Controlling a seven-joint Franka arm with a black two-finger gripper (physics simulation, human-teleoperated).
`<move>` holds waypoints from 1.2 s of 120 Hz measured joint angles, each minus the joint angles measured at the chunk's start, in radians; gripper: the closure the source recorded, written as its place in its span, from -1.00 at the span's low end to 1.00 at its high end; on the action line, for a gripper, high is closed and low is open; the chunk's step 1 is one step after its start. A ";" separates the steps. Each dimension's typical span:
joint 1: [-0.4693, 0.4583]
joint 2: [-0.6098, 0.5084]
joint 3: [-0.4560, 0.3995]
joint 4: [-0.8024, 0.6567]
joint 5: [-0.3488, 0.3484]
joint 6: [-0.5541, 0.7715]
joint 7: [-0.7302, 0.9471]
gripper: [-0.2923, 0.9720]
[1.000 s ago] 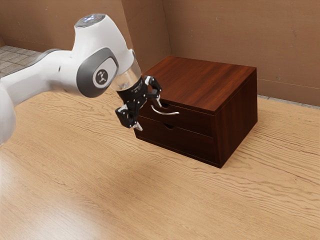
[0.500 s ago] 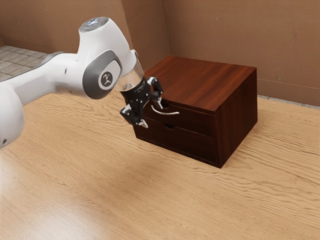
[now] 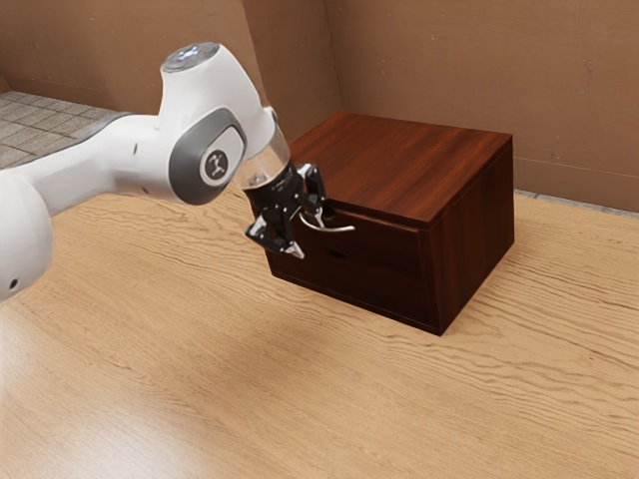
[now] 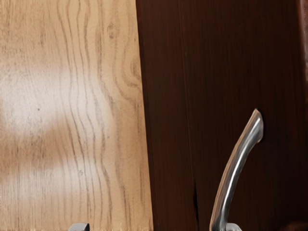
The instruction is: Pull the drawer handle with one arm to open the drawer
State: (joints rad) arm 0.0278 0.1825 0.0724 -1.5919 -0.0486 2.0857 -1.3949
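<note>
Pale oak tabletop [image 3: 200, 379] lies nearest. Beyond it the claw [image 3: 305, 228] stands open, its fingers spread either side of the silver handle [image 3: 337, 228] at its end toward the exterior view's left, not yet pinched on it. Behind, the top drawer [image 3: 374, 244] looks slightly open in the dark cabinet [image 3: 419, 165]. The pull has only just begun; most of it remains.

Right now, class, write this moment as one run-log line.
gripper: open | position: straddling drawer handle, not clamped | drawer: slightly open
</note>
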 joint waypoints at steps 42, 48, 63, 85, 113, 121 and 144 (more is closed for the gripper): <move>0.000 -0.012 0.000 -0.005 -0.005 0.002 -0.003 0.43; 0.000 -0.015 0.000 -0.012 -0.006 0.002 -0.004 0.45; -0.001 -0.031 0.000 -0.031 -0.006 0.002 -0.004 0.48; -0.001 -0.067 0.000 -0.081 -0.006 0.003 -0.005 0.50; -0.001 -0.130 0.000 -0.153 -0.005 0.003 -0.006 0.51; 0.000 -0.144 0.000 -0.169 -0.005 0.003 -0.006 0.51; 0.000 -0.187 0.002 -0.218 -0.005 0.003 -0.006 0.51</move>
State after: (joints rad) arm 0.0278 -0.0044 0.0741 -1.8096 -0.0536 2.0887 -1.4014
